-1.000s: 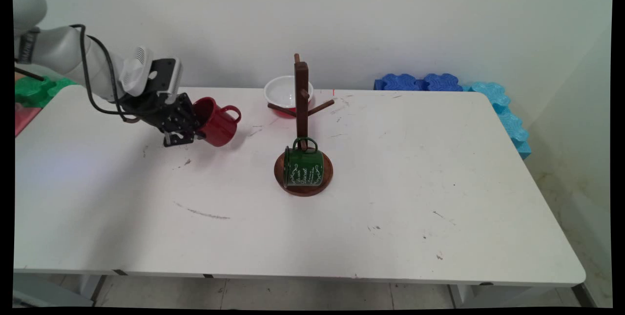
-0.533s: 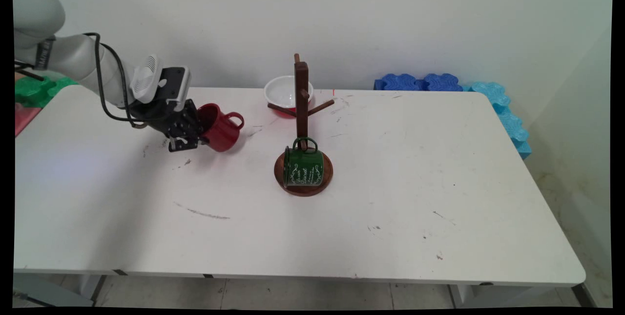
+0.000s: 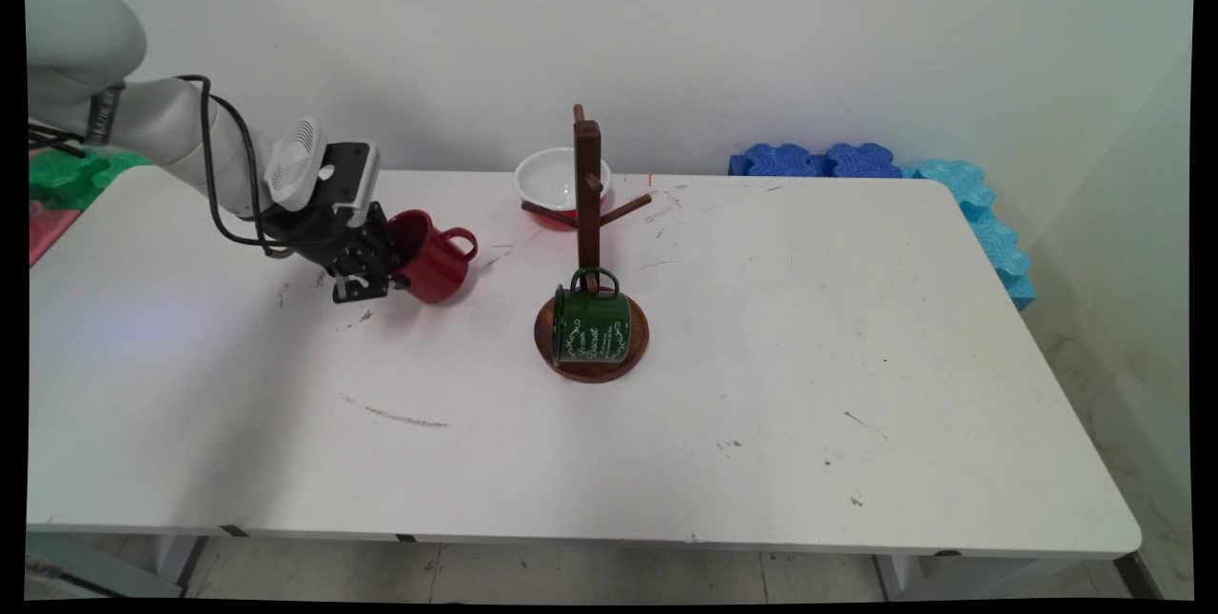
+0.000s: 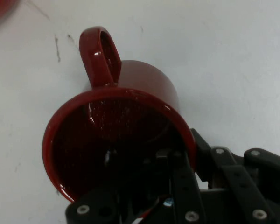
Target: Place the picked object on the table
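Observation:
My gripper (image 3: pixel 392 264) is shut on the rim of a red mug (image 3: pixel 433 257), holding it tipped on its side just above the table's left part, handle up and to the right. In the hand view the red mug (image 4: pixel 116 135) fills the middle, mouth toward the camera, one finger inside it and one outside its wall (image 4: pixel 203 154). To the right stands a wooden mug tree (image 3: pixel 589 214) with a green mug (image 3: pixel 591 326) hanging from a low peg over its round base.
A white bowl with a red outside (image 3: pixel 552 184) sits behind the mug tree. Blue foam blocks (image 3: pixel 823 160) line the table's far right edge and right side. Green and red foam pieces (image 3: pixel 62 178) lie at the far left.
The gripper with the red mug has moved a little lower toward the table.

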Available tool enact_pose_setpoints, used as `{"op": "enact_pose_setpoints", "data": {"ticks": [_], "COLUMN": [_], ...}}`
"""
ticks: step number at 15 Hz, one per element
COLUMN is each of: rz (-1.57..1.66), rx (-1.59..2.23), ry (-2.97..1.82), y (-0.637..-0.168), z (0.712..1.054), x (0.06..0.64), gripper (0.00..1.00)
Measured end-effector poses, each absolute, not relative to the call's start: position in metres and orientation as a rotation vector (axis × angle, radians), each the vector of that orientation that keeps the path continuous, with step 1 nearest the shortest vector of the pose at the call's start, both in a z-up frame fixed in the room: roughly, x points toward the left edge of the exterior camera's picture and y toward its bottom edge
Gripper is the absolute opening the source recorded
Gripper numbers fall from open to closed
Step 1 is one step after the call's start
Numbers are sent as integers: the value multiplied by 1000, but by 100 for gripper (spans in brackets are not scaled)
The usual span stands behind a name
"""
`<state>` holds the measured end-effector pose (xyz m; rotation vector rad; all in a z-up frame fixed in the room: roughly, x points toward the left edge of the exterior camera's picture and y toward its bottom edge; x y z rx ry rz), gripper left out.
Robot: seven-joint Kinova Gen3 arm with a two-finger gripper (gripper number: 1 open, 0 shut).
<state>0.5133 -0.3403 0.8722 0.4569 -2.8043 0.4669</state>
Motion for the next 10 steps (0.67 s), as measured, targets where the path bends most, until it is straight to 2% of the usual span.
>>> {"op": "enact_pose_setpoints", "data": {"ticks": [7, 8, 10], "rz": [462, 461, 460], "rx": [450, 450, 448], "ry": [-2811, -2811, -2811], "y": [-342, -343, -343], "z": [867, 866, 866], "x": [513, 513, 513], "gripper": [0, 100, 100]}}
